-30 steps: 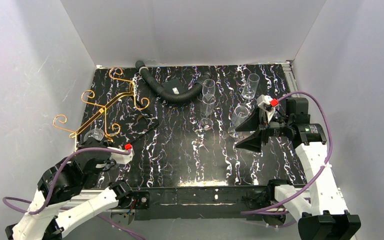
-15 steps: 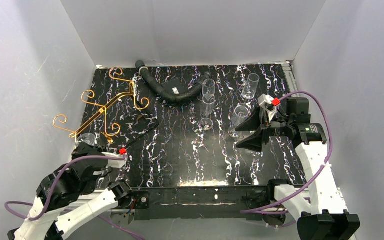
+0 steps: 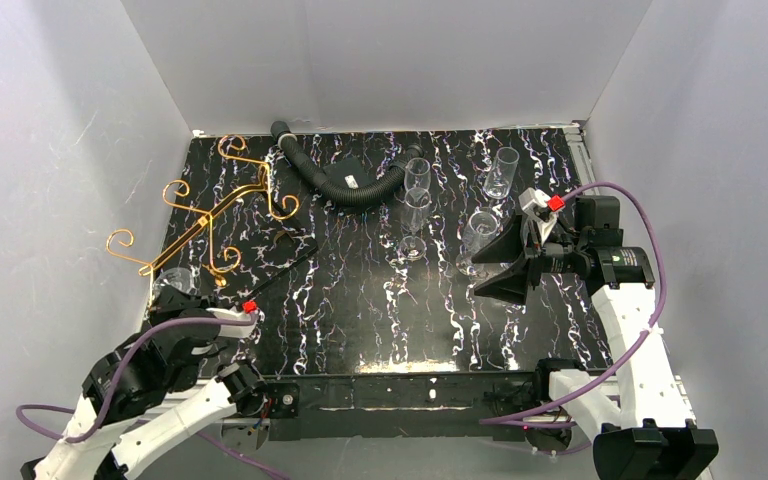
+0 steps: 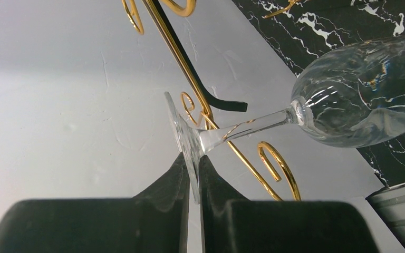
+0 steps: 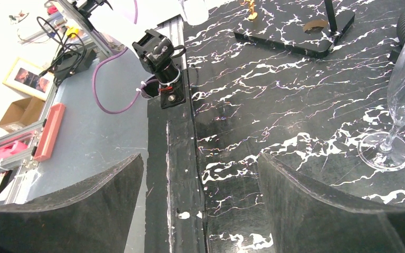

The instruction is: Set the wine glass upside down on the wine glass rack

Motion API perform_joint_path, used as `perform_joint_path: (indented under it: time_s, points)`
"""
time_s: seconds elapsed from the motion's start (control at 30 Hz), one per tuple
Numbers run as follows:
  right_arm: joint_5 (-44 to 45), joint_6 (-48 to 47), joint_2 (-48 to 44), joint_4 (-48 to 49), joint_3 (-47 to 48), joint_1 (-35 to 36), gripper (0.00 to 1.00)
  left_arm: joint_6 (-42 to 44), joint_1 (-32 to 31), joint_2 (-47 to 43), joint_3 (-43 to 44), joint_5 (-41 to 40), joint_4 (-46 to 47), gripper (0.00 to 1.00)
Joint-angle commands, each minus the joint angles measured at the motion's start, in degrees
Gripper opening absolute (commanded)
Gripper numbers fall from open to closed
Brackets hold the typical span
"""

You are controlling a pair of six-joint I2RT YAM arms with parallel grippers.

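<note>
My left gripper (image 3: 174,296) is shut on the foot of a clear wine glass (image 3: 174,279) at the table's near left corner. In the left wrist view the fingertips (image 4: 182,163) pinch the foot disc edge-on, and the glass (image 4: 358,95) lies tilted with stem and bowl pointing right. The gold wire wine glass rack (image 3: 210,212) stands just beyond it on a black base. Its arms and scrolls (image 4: 274,158) pass close behind the stem. My right gripper (image 3: 476,277) is open and empty at mid-right, also shown in the right wrist view (image 5: 199,158).
Several other glasses stand at the back right: two flutes (image 3: 416,200), a tumbler-shaped glass (image 3: 501,172) and one (image 3: 477,232) beside my right fingers. A black corrugated hose (image 3: 345,185) lies at the back centre. White walls enclose the table.
My left arm has drawn back toward the near left corner with the glass in it, lowering slightly. The right arm has barely moved.
</note>
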Motion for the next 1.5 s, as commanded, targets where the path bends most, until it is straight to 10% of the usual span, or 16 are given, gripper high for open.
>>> perform_joint_path:
  time_s: [0.0, 1.47]
  points:
    - [-2.3, 0.1, -0.9, -0.6, 1.0, -0.5, 0.87, 1.3, -1.3, -0.4, 0.6, -6.4, 0.8, 0.00]
    - [-4.2, 0.2, -1.0, -1.0, 1.4, -1.3, 0.87, 5.0, -3.6, 9.9, 3.2, -8.8, 13.7, 0.00]
